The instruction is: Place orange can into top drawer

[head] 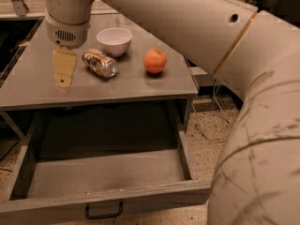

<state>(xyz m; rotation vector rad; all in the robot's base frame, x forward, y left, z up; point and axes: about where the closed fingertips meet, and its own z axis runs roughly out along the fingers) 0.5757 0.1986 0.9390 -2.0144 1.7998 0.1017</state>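
— Looking for the small dented orange-gold drink can (99, 63): where is it?
— On its side on the flat grey tabletop (131, 86), just front-left of the round white bowl (114, 40), outside the wide grey metal top drawer (140, 200), which stands open, below the bowl.
— The gripper (63, 76)?
— Left of the bowl, beside the can, pointing down; open or closed, I cannot tell. A round orange fruit (155, 60) sits right of the bowl.
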